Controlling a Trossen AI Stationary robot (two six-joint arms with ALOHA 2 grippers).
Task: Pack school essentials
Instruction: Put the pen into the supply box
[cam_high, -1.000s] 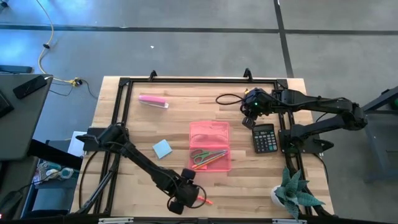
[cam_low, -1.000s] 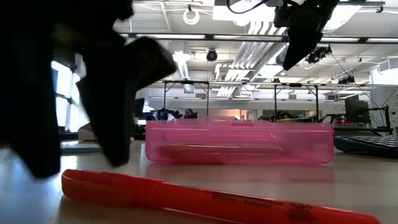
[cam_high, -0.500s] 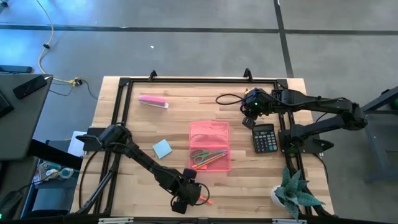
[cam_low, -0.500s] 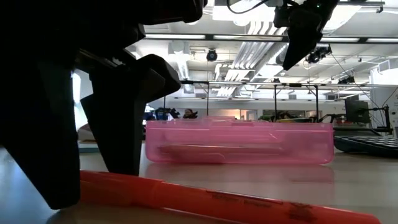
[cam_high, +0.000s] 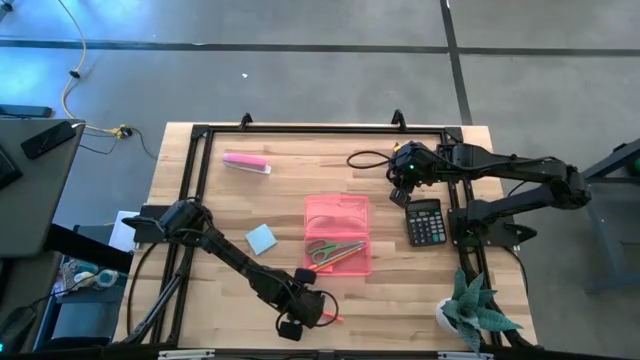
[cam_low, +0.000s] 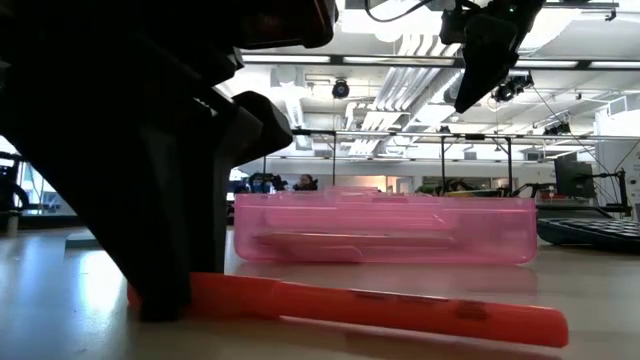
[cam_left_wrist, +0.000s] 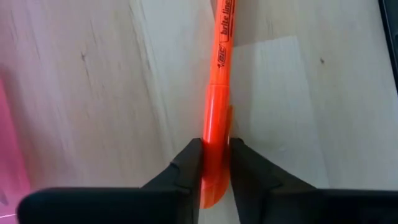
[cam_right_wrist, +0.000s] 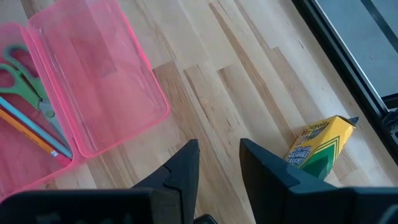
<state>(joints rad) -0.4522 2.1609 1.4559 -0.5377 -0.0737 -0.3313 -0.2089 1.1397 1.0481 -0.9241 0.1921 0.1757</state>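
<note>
An orange-red pen (cam_high: 328, 320) lies near the table's near edge, and my left gripper (cam_high: 308, 314) is shut on it. The open pink case (cam_high: 337, 235) sits mid-table and holds green-handled scissors (cam_right_wrist: 25, 81) and thin pencils (cam_right_wrist: 31, 134). A light-blue note pad (cam_high: 261, 238) lies flat to the left of the case. My right gripper (cam_high: 403, 180) hangs open above the far right of the table, over bare wood, with a small yellow-green box (cam_right_wrist: 320, 146) lying on the table beside it. My left gripper (cam_left_wrist: 216, 168) pinches the pen's left end (cam_left_wrist: 215, 146) between its two fingers. The fingers (cam_low: 170, 270) come from above, pointing down, and lie across the pen. The pen (cam_low: 400, 305) stretches about level toward the table's right, low over the wood; whether it is lifted clear I cannot tell.
A black calculator (cam_high: 425, 222) lies right of the case and a pink oblong bar (cam_high: 245, 162) at the far left. A potted plant (cam_high: 470, 310) stands at the near right corner. A black frame (cam_high: 300, 128) runs along the table's edges.
My left gripper has moved a little toward the table's right and down over the pen's left end. Its fingers first stood either side of the pen and have since shut on it. The pen has shifted slightly on the table.
</note>
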